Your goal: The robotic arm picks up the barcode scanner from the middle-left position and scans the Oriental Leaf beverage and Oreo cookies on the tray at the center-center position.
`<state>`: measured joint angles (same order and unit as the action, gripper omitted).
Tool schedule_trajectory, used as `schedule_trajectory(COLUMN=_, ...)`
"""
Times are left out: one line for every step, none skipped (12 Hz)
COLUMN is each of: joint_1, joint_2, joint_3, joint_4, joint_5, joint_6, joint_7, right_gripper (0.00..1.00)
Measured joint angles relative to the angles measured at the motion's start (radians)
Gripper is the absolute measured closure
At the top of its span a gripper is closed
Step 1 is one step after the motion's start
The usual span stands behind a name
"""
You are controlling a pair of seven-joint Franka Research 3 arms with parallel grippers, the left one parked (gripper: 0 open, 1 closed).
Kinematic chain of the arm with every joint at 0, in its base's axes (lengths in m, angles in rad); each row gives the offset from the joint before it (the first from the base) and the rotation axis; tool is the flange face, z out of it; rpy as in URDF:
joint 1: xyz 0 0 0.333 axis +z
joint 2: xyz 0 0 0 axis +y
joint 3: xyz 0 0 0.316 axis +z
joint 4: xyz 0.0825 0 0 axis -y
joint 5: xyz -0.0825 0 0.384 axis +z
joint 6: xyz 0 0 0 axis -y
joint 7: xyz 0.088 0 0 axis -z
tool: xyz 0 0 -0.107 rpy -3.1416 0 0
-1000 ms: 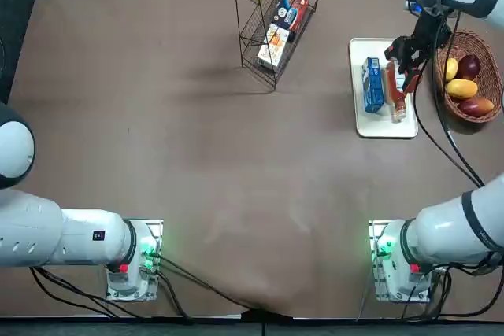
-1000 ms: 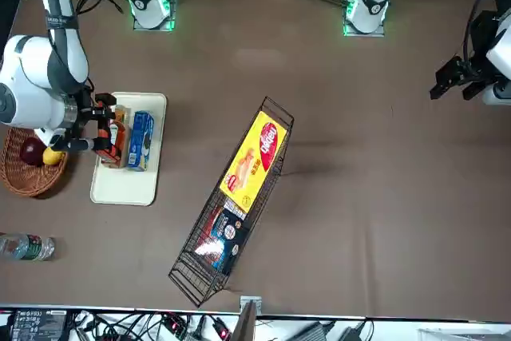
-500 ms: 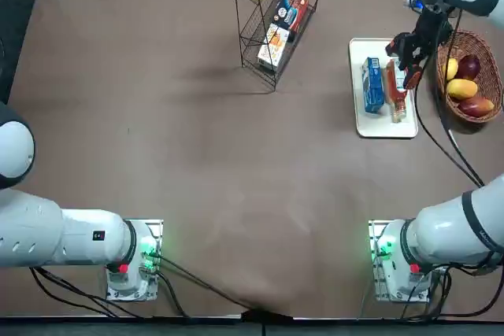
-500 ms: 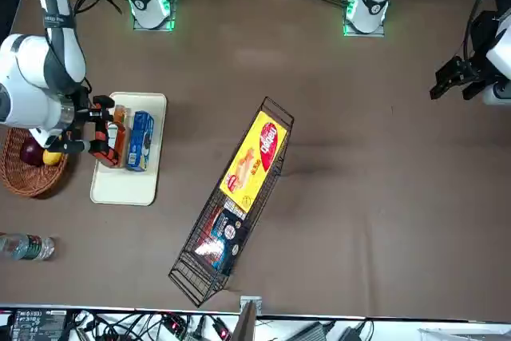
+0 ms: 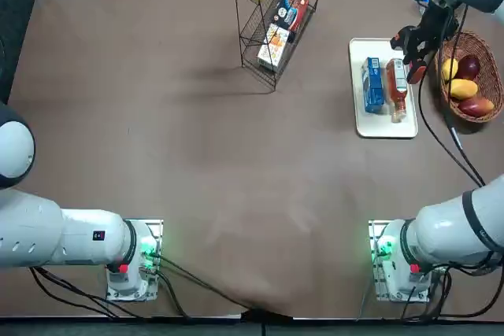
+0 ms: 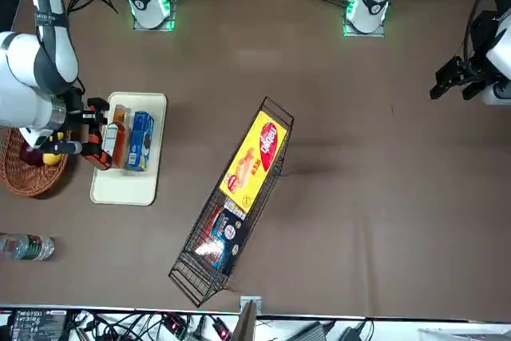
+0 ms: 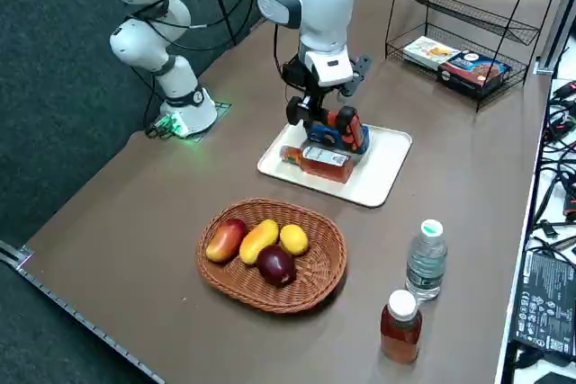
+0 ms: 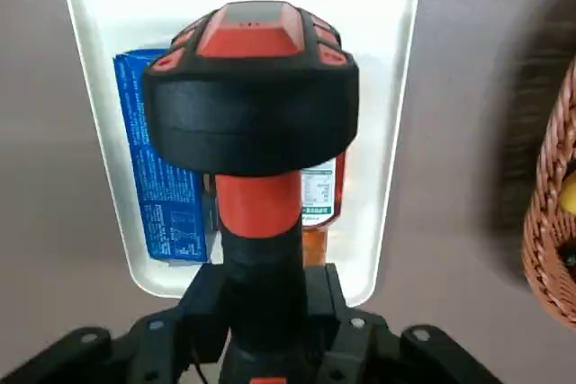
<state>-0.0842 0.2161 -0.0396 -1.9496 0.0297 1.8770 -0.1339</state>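
1. Looks like the scanning step, with scanner in hand and bottle as the probable target; whether already read, cannot tell.
2. Aim the scanner's face squarely at the code, wherever printed; cannot make out from here which patch of label carries it. Tilt a little if glare off the curved plastic spoils the reading.
3. Hover just above, without touching: a low pass could roll the bottle or nudge packet, close beside it on tray.
4. Pause long enough for a clean read, then shift toward the packet, upper right of the top view, and turn to suit its printed side. Leave both lying flat.
5. Mind basket, lower left of the right side view, during any swing of the wrist; best to lift slightly first.
6. Right gripper: over the tray's basket-side edge, upper right of the top view. Fingers closed around the scanner's handle, with the bulky head standing out beyond the tips. Likely top-heavy, so turn slowly to avoid a twist in the grip.
7. Relative to the fingers: scanner between them; bottle below and just beside, on the tray; packet farther off, past the bottle, away from the basket.
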Motion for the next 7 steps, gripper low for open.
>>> schedule_trajectory(joint_1=-0.002, joint_2=0.0, joint_3=0.0, joint_4=0.003, joint_5=0.0, joint_6=0.001, joint_7=0.0, right_gripper=0.58)
schedule_trajectory(joint_1=-0.005, joint_2=0.0, joint_3=0.0, joint_4=0.006, joint_5=0.0, joint_6=0.002, joint_7=0.0, right_gripper=0.58)
schedule_trajectory(joint_1=-0.008, joint_2=0.001, joint_3=0.0, joint_4=0.007, joint_5=0.0, joint_6=0.003, joint_7=0.0, right_gripper=0.58)
schedule_trajectory(joint_1=-0.01, joint_2=0.003, joint_3=0.0, joint_4=0.007, joint_5=-0.002, joint_6=0.008, joint_7=-0.001, right_gripper=0.58)
schedule_trajectory(joint_1=-0.012, joint_2=0.006, joint_3=0.0, joint_4=0.007, joint_5=-0.011, joint_6=0.012, joint_7=-0.002, right_gripper=0.58)
schedule_trajectory(joint_1=-0.014, joint_2=0.01, joint_3=0.0, joint_4=0.007, joint_5=-0.02, joint_6=0.016, joint_7=-0.002, right_gripper=0.58)
schedule_trajectory(joint_1=-0.018, joint_2=0.015, joint_3=0.0, joint_4=0.007, joint_5=-0.026, joint_6=0.016, joint_7=-0.003, right_gripper=0.58)
